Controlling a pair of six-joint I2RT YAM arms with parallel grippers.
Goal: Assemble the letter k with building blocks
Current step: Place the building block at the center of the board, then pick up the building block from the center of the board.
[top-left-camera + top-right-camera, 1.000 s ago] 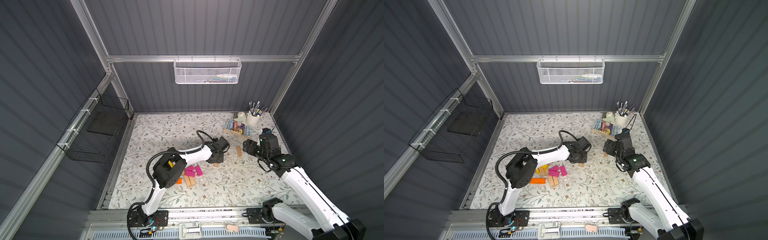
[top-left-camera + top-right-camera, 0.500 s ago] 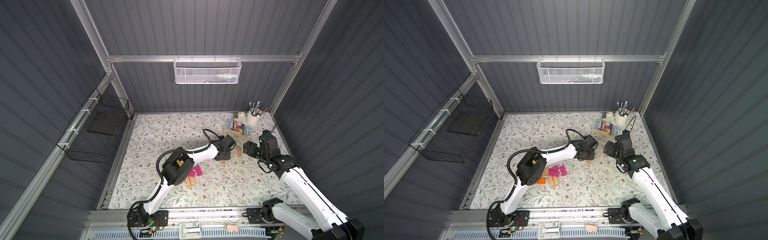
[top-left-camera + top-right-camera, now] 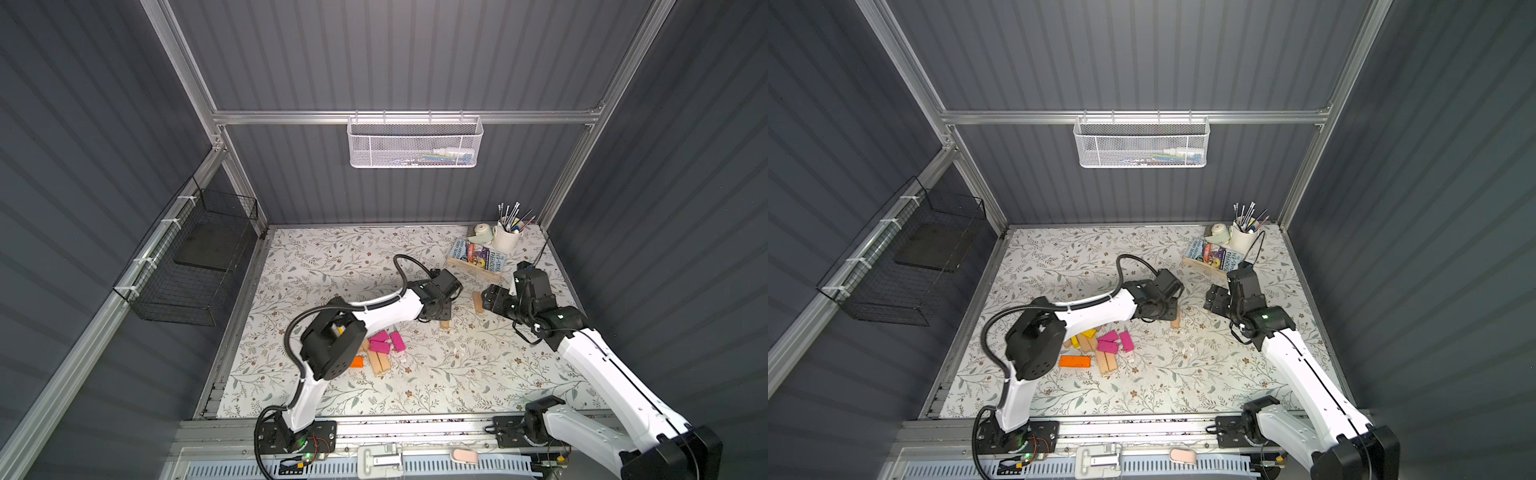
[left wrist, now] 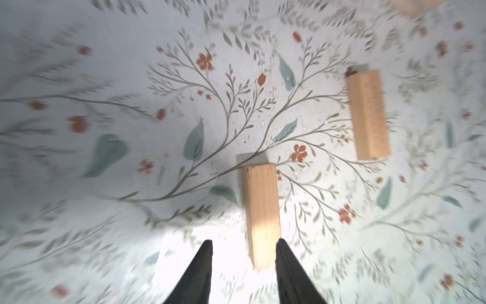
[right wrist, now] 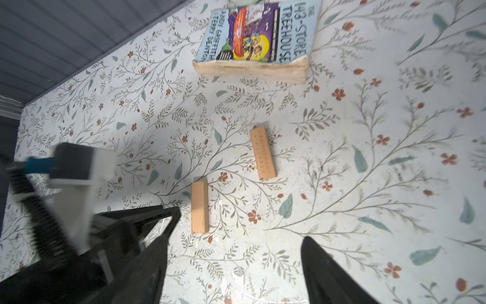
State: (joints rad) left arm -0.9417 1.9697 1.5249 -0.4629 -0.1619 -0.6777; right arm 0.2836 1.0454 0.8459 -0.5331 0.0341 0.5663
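Observation:
Two plain tan building blocks lie flat on the floral mat. One tan block (image 4: 261,210) (image 3: 445,324) (image 5: 200,208) rests with its near end between the tips of my left gripper (image 4: 244,240) (image 3: 441,312), which is open and does not clamp it. The other tan block (image 4: 368,115) (image 3: 478,302) (image 5: 263,156) lies a short way off, just in front of my right gripper (image 5: 236,250) (image 3: 492,301), open and empty. A pile of blocks sits by the left arm's elbow: magenta blocks (image 3: 1108,346), an orange block (image 3: 1074,361), a yellow block (image 3: 1088,333), tan blocks (image 3: 1105,362).
A book (image 5: 252,34) lies on the mat at the back right, beside a white cup of brushes (image 3: 507,237). A black wire basket (image 3: 187,257) hangs on the left wall, a white mesh basket (image 3: 415,141) on the back wall.
My left gripper shifted right with the tan block, then its jaws parted and the block now lies loose on the mat. My right gripper's jaws narrowed a little.

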